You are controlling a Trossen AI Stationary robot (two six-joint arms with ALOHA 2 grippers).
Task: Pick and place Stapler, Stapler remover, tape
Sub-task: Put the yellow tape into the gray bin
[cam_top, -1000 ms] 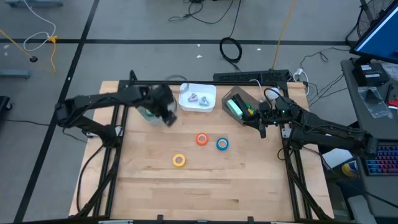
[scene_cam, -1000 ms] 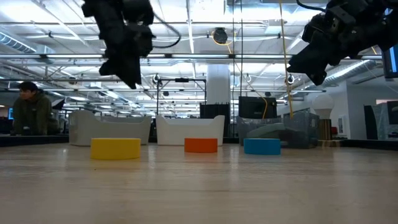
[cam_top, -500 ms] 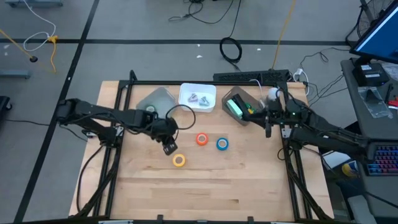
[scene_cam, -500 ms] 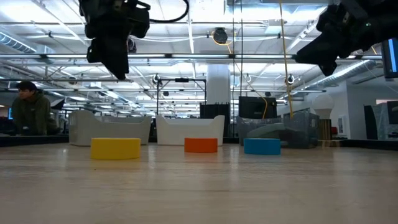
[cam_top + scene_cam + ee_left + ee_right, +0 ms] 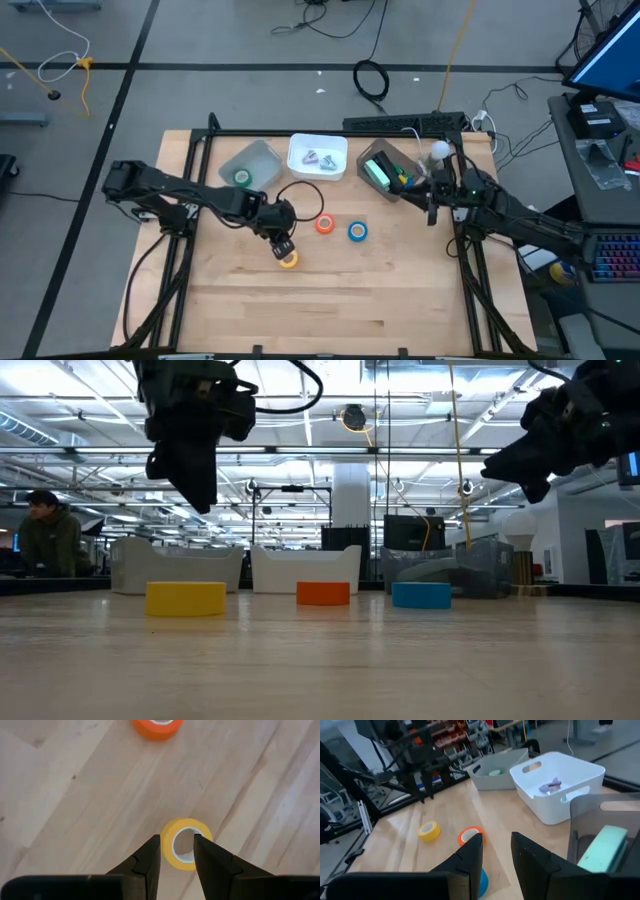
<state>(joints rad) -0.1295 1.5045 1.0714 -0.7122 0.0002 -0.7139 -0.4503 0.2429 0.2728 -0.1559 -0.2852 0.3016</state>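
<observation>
My left gripper [image 5: 176, 847] is open and hovers over the yellow tape roll [image 5: 185, 842], which lies flat on the table. The low view shows its fingertips [image 5: 196, 500] well above that roll [image 5: 186, 598]. The red-orange roll [image 5: 324, 224] and the blue roll [image 5: 357, 232] lie flat to the right of it. The green roll [image 5: 242, 177] sits in the grey bin. The stapler remover [image 5: 318, 158] lies in the white bin. The green stapler [image 5: 378, 173] is in the clear bin. My right gripper [image 5: 496, 847] is open and hangs in the air beside the clear bin.
Three bins stand in a row along the far side: grey [image 5: 250, 160], white [image 5: 335, 150], clear [image 5: 395, 160]. Bare wood stretches from the rolls to the near edge. A person [image 5: 50, 535] sits in the room beyond the table.
My left gripper has swung from above the grey bin toward the table's near edge and to the right, and now hangs over the yellow roll. The green roll now shows uncovered in the grey bin. My right gripper has drawn back slightly toward the right edge.
</observation>
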